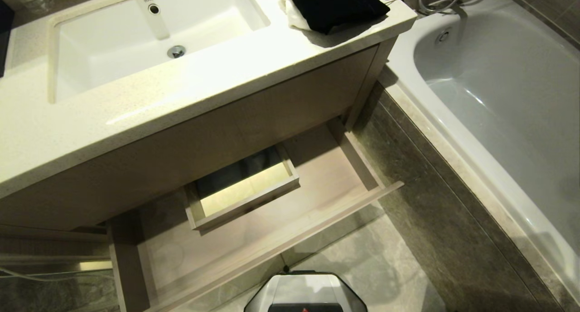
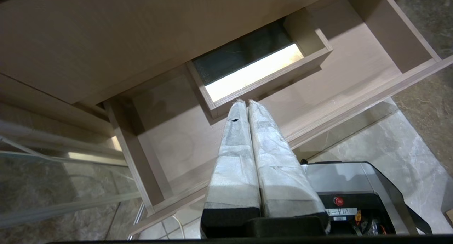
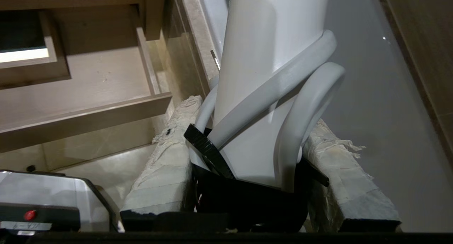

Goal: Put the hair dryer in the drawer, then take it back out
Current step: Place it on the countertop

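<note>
In the right wrist view my right gripper (image 3: 254,113) is shut on the hair dryer (image 3: 269,60), its padded fingers (image 3: 166,159) pressing either side of the white handle. The white cord (image 3: 308,106) loops around the handle, bound by a black tie (image 3: 207,150). The dryer is held off to the side of the drawer (image 3: 99,81), over the floor beside the bathtub. The drawer (image 1: 335,176) stands pulled open under the vanity with nothing lying in it. My left gripper (image 2: 246,101) is shut and holds nothing, above the drawer's front edge (image 2: 354,106). Neither arm shows in the head view.
A boxed cut-out (image 1: 244,199) rises at the middle of the drawer's back. Above are the countertop with a sink (image 1: 52,54) and a black cloth (image 1: 335,4). A white bathtub (image 1: 498,99) runs along the right. My base (image 1: 308,294) stands on the tiled floor before the drawer.
</note>
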Available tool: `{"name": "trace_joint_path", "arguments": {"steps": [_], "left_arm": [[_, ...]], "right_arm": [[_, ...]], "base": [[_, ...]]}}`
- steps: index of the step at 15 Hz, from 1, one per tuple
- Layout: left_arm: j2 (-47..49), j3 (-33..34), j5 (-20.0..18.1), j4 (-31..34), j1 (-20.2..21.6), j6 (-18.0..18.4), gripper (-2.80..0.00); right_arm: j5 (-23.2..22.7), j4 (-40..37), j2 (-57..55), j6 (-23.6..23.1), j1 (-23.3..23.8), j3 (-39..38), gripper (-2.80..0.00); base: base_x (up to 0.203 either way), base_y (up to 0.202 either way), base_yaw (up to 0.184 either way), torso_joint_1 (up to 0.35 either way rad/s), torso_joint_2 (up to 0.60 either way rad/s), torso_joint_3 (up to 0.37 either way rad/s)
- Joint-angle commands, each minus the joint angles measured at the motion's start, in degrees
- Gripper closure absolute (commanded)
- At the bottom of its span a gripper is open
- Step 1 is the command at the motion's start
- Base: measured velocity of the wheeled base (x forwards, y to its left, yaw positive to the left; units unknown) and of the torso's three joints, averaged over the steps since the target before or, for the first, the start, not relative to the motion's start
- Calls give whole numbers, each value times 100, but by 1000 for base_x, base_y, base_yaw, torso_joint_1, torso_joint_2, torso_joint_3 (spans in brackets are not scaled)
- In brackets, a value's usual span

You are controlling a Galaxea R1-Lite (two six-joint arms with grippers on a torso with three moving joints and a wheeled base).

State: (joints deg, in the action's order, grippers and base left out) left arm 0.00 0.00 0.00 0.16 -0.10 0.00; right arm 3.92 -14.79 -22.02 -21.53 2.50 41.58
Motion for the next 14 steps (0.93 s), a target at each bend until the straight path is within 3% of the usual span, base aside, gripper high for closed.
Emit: {"name": "trace_joint_path", "arguments": {"steps": [1, 2, 14], "left_arm": [[0, 9, 0, 2, 1, 0, 0], [0, 9, 0, 2, 1, 0, 0], [0, 9, 0, 2, 1, 0, 0]], "right_arm": [[322, 0, -3, -6, 0, -33, 0], [487, -15, 4, 0, -4, -36, 0], [478, -68, -4, 26, -4, -63, 0]], "base": [[0, 0, 0, 0, 0, 0], [-3, -3, 67, -2, 2, 3], [1, -8, 165, 1, 2, 2]]}}
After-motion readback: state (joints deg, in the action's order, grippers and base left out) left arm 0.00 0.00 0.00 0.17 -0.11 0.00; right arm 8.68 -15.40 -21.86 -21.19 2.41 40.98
